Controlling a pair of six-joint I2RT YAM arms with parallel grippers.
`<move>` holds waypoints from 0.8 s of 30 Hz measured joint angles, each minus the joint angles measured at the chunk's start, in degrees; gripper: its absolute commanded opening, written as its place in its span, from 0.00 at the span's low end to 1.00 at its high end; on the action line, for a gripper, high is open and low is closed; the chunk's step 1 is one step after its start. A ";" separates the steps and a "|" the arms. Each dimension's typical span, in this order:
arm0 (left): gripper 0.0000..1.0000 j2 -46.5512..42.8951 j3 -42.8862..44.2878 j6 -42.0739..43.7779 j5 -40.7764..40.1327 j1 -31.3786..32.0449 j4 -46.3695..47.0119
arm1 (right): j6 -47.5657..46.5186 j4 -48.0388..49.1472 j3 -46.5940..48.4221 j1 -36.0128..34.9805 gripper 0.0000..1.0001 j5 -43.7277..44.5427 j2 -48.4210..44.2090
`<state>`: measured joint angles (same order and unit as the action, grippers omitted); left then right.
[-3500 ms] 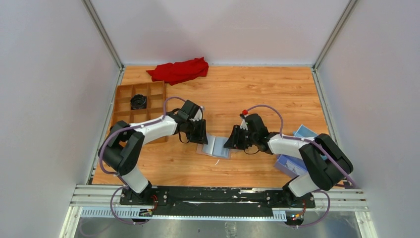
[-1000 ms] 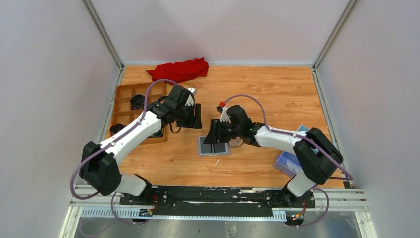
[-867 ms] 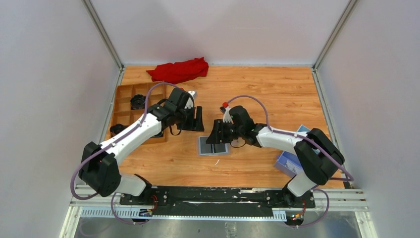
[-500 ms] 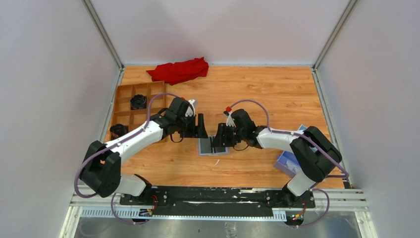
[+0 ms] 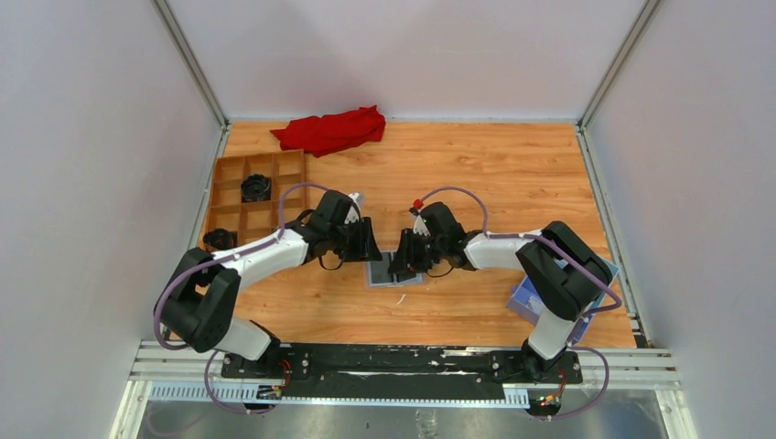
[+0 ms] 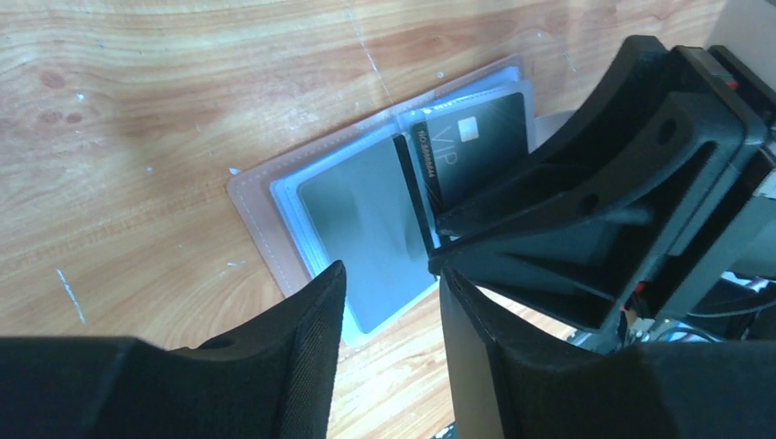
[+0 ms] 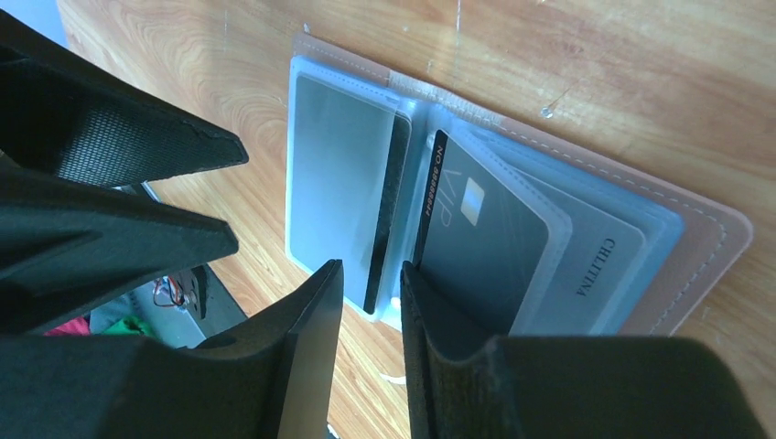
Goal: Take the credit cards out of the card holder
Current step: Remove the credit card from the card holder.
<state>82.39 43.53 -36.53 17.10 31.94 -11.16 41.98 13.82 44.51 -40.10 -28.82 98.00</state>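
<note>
The card holder (image 5: 384, 272) lies open and flat on the wooden table, tan-pink rim (image 6: 261, 210) outside, pale grey-blue sleeves (image 7: 311, 238) inside. A black credit card (image 7: 485, 247) sits in its right sleeve, a grey one (image 7: 334, 174) in the left, a pale one (image 7: 595, 261) further right. My left gripper (image 5: 369, 249) (image 6: 389, 274) hovers open over the holder's left half, nothing between its fingers. My right gripper (image 5: 403, 262) (image 7: 371, 274) stands at the holder's spine, jaws narrowly apart, one fingertip (image 7: 412, 274) by the black card's corner.
A brown compartment tray (image 5: 229, 212) stands at the left with a black object (image 5: 257, 187) in it. A red cloth (image 5: 329, 130) lies at the back. A blue box (image 5: 535, 300) sits at the right under my right arm.
My left gripper has come forward and down from behind the holder to its left half. My right gripper has shifted slightly right onto the spine, its jaws narrower.
</note>
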 measured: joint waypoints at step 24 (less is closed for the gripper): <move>0.29 6.43 -1.79 -0.87 -2.10 -0.02 3.85 | 3.41 2.84 0.11 1.70 0.05 0.76 2.14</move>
<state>88.82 41.74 -37.41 15.00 31.92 -7.31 45.39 16.67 44.62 -38.39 -28.05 100.14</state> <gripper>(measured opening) 0.296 0.076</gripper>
